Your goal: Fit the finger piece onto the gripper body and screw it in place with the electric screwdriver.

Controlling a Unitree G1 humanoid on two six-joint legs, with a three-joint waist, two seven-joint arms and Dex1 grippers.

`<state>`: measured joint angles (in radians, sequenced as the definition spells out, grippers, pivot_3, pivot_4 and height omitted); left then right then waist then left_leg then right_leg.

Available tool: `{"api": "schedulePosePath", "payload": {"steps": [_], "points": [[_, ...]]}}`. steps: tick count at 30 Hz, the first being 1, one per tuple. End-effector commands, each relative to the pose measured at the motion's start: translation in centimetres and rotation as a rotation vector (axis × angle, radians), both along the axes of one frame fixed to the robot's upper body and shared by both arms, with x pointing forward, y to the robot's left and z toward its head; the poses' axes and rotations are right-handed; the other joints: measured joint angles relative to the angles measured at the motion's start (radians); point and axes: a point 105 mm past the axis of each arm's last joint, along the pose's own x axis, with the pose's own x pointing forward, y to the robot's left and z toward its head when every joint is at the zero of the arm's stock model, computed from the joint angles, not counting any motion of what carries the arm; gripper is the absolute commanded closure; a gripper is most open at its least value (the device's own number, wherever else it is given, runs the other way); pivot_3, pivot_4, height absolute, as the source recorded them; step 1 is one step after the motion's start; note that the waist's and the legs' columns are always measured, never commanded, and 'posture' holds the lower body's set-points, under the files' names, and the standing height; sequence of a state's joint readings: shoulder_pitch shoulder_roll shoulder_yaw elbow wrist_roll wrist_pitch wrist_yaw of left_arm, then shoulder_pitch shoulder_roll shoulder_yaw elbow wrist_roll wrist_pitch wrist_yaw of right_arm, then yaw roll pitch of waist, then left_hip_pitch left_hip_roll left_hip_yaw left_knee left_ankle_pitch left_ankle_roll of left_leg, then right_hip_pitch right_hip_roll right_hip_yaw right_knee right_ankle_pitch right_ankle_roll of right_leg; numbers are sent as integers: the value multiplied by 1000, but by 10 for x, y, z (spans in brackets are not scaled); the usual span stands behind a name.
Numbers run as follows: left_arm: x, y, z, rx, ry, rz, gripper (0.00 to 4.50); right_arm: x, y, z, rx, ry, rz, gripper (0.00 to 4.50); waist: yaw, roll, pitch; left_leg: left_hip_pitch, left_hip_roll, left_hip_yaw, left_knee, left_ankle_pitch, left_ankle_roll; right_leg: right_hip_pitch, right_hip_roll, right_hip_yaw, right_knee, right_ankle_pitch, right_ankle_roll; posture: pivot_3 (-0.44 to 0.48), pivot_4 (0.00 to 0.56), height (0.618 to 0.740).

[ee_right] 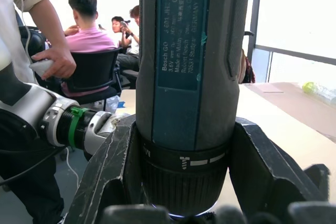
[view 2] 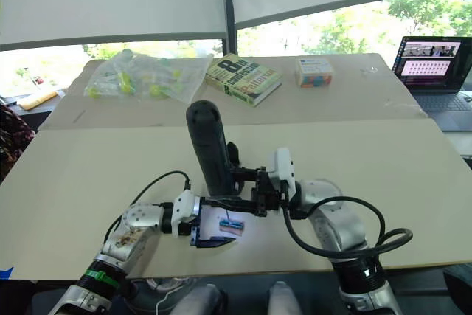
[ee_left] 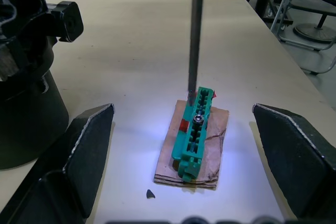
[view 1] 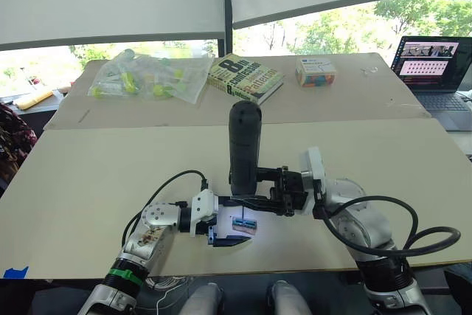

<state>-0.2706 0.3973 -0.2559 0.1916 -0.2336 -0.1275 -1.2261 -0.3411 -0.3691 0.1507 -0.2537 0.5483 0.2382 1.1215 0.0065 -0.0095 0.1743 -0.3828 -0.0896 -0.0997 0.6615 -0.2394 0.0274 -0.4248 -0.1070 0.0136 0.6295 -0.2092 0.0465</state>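
Screwdriver (view 1: 244, 145) is squeezed upright in right gripper (view 1: 259, 186); left gripper (view 1: 221, 228) gapes, empty, near the table's front edge. Screwing seems undone.

table (view 1: 88, 182) | near edge: green-and-brown block (view 1: 245, 225) | far side: book (view 1: 244, 77), bag (view 1: 150, 76), box (view 1: 316, 71), laptop (view 1: 435, 71)

Two silver-grey metal arms end in white-bodied grippers, the left gripper (view 1: 221, 237) and right gripper (view 1: 254, 197), each with two black fingers. Black cables loop beside both forearms; a green band rings the left forearm above black cuffs.
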Motion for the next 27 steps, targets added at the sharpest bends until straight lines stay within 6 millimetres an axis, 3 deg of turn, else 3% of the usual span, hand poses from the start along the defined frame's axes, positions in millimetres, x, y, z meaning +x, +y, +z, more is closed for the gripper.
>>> {"api": "schedulePosePath", "payload": {"steps": [1, 27], "points": [[-6, -4, -4, 8, 13, -17, 46, -5, 2, 16, 38, -90, 22, 2576, 0, 0, 0, 0, 0, 0, 0, 0, 0, 0, 0, 0, 0, 0, 0, 0, 150, 740], [-7, -3, -7, 14, 21, -6, 46, -9, 3, 13, 42, -71, 39, 2576, -1, 0, 0, 0, 0, 0, 0, 0, 0, 0, 0, 0, 0, 0, 0, 0, 150, 740]]}}
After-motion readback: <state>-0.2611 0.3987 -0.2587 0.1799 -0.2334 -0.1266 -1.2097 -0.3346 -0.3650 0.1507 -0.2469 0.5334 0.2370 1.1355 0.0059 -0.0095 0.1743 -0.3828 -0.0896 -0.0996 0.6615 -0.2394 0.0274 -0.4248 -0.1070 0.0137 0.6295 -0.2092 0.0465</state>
